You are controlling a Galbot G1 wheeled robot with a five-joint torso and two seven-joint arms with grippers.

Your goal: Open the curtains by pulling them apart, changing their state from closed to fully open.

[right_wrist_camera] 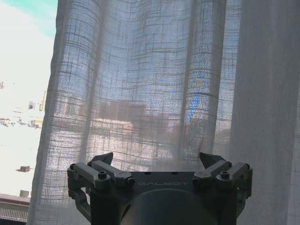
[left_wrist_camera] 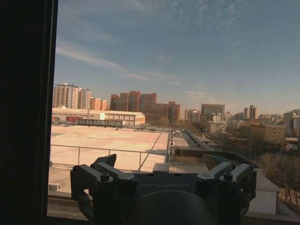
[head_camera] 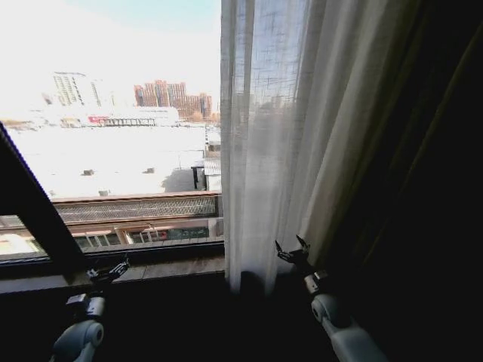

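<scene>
One sheer white curtain panel hangs gathered from the window's middle to the right, its pleats falling to the sill. My right gripper is open just in front of its lower part, holding nothing. In the right wrist view the same gripper faces the sheer curtain at close range, fingers spread. My left gripper is open low at the left by the sill, before bare glass. In the left wrist view that gripper looks out through the uncovered window.
A dark opaque drape fills the right side beside the sheer panel. A dark slanted window frame bar crosses the left. The window sill runs under the glass. A dark frame borders the left wrist view.
</scene>
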